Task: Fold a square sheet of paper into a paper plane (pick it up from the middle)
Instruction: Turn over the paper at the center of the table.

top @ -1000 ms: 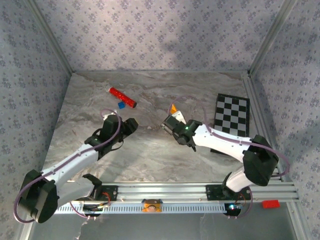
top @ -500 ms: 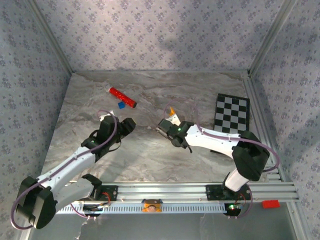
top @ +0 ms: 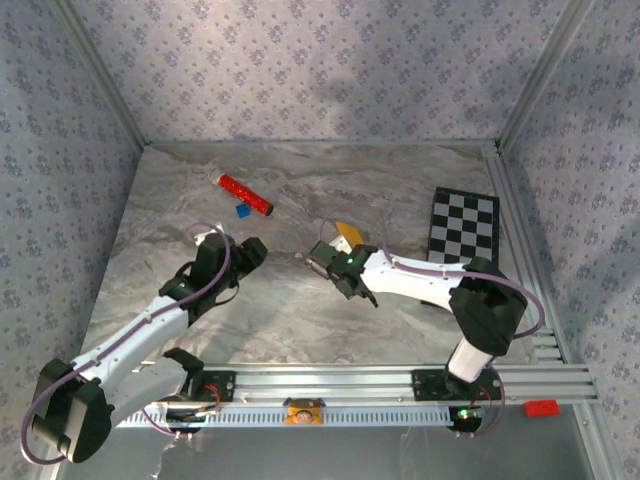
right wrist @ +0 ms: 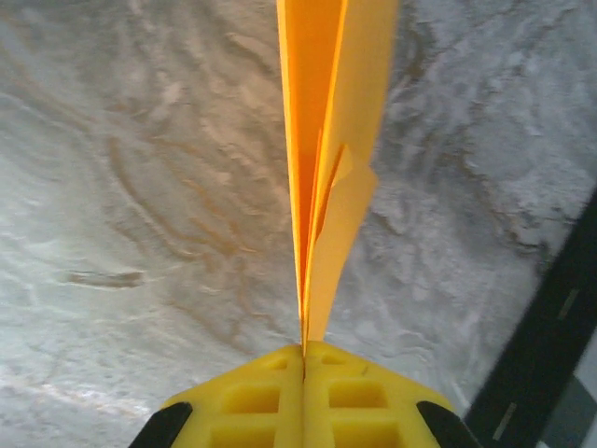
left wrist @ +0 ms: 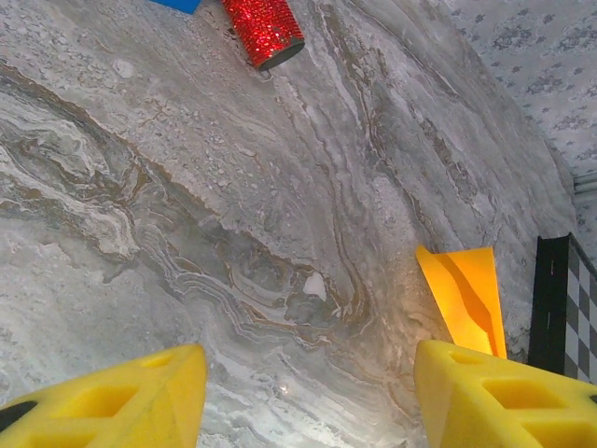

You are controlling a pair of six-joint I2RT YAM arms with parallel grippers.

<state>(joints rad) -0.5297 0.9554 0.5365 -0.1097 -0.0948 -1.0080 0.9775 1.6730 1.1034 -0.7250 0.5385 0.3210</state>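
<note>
My right gripper (right wrist: 303,353) is clenched tight on the tail end of the paper plane (right wrist: 328,140), whose folded orange-yellow layers stick straight out beyond my pressed-together fingers. I hold it over the marble table (top: 300,320) near its middle, with the checkered board (top: 464,240) off to my right. My left gripper (left wrist: 308,397) hangs released with nothing between its yellow fingers (left wrist: 494,397), left of the plane, and the red cylinder (top: 245,195) lies farther back beside a small blue block (top: 241,211)

right hand (right wrist: 303,357) gripping paper plane (right wrist: 328,140), swung leftward
</note>
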